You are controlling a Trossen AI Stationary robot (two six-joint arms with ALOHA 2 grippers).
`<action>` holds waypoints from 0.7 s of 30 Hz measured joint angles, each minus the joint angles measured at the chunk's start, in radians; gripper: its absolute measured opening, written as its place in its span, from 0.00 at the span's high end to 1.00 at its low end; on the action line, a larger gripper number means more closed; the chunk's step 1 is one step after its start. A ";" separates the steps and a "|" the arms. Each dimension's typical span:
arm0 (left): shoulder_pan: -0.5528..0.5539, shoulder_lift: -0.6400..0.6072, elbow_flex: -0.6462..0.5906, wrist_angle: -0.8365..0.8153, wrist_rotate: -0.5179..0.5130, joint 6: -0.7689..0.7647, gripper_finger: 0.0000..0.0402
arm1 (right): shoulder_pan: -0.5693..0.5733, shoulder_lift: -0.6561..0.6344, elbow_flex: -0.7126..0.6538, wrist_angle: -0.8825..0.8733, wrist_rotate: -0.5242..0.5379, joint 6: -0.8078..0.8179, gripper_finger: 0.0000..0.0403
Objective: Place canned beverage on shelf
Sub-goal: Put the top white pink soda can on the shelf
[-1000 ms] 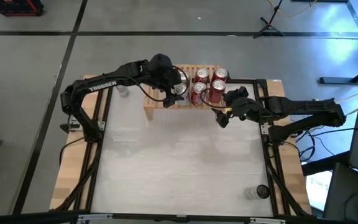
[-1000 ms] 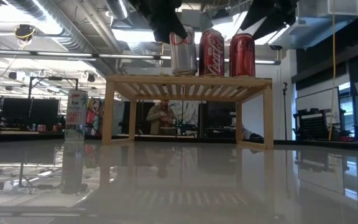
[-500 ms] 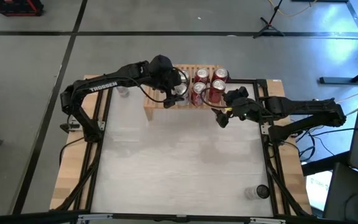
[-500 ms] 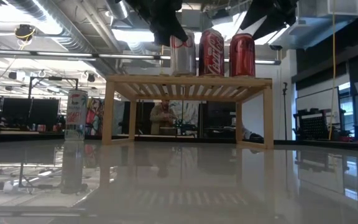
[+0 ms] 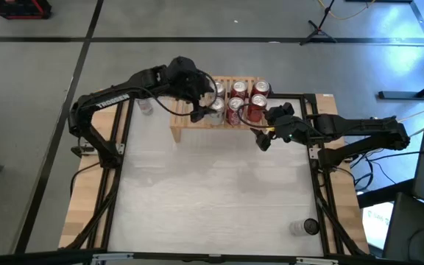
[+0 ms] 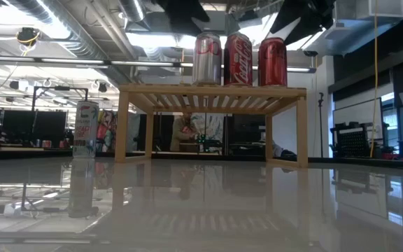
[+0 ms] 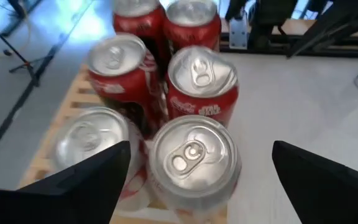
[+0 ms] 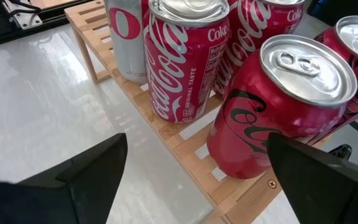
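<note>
The shelf (image 5: 190, 121), a low light-wood slatted rack, stands at the table's far edge with several cans upright on its top. A silver can (image 7: 194, 155) stands at its near edge, with a second silver can (image 7: 95, 140) and red cans (image 7: 197, 81) around it. My left gripper (image 7: 197, 180) hovers open just above the near silver can, its fingers to either side and clear of it; the low view shows it (image 6: 184, 12) above the can tops. My right gripper (image 5: 262, 138) waits open by the shelf's right end, facing the red cans (image 8: 185, 62).
A white can (image 6: 85, 129) stands on the table left of the shelf (image 6: 212, 94). Another can (image 5: 308, 227) stands near the table's front right corner. The broad middle of the white tabletop (image 5: 212, 199) lies between the arms.
My left gripper has let go of the near silver can and risen off it, drawing back toward the table's far left. The can stays upright on the shelf beside the red cans, its top now uncovered.
</note>
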State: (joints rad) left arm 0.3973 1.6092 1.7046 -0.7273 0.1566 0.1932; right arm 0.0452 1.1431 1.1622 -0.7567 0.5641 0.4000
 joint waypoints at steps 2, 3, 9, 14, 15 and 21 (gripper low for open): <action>0.001 -0.016 0.024 -0.051 -0.015 -0.003 0.05 | 0.000 0.000 0.000 0.000 0.000 0.000 0.07; 0.003 -0.026 0.036 -0.085 -0.025 -0.006 0.05 | 0.000 0.000 0.000 0.000 0.000 0.000 0.07; 0.064 -0.090 0.051 -0.282 -0.079 -0.068 0.05 | 0.000 0.000 0.000 0.000 0.002 -0.005 0.07; 0.192 -0.130 0.028 -0.417 -0.121 -0.134 0.05 | 0.000 0.000 0.000 0.000 0.009 -0.013 0.07; 0.222 -0.143 0.016 -0.435 -0.146 -0.141 0.05 | 0.000 0.000 0.000 0.000 0.010 -0.015 0.07; 0.387 -0.196 -0.057 -0.499 -0.309 -0.215 0.05 | 0.000 0.000 0.000 -0.001 0.030 -0.016 0.07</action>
State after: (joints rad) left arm 0.7840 1.4129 1.6473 -1.2265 -0.1521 -0.0222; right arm 0.0452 1.1431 1.1618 -0.7574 0.5941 0.3843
